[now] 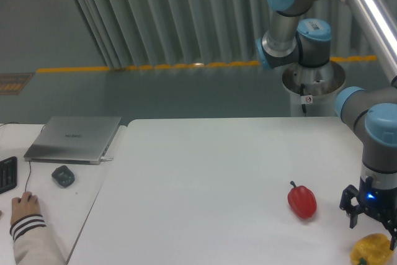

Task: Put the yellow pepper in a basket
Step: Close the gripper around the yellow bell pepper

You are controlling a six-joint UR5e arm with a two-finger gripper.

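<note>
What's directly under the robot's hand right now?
The yellow pepper sits on the white table just below the hand, whose fingers are spread above it. The frame's edge cuts off the pepper's bottom; a finger covers part of its right side.

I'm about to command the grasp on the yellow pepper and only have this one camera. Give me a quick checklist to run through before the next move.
1. Gripper above the yellow pepper: ok, it hangs directly over the pepper at the bottom right edge of the picture.
2. Fingers open for the grasp: ok, they look spread either side of the pepper's top.
3. Contact with the pepper: cannot tell, one view hides the depth.
4. Red pepper clear of the gripper: ok, it lies apart to the left on the white table.
5. Basket located: not ok, no basket is in view.
6. Person's hand clear of the arm: ok, it rests at the far left beside the laptop.
</note>
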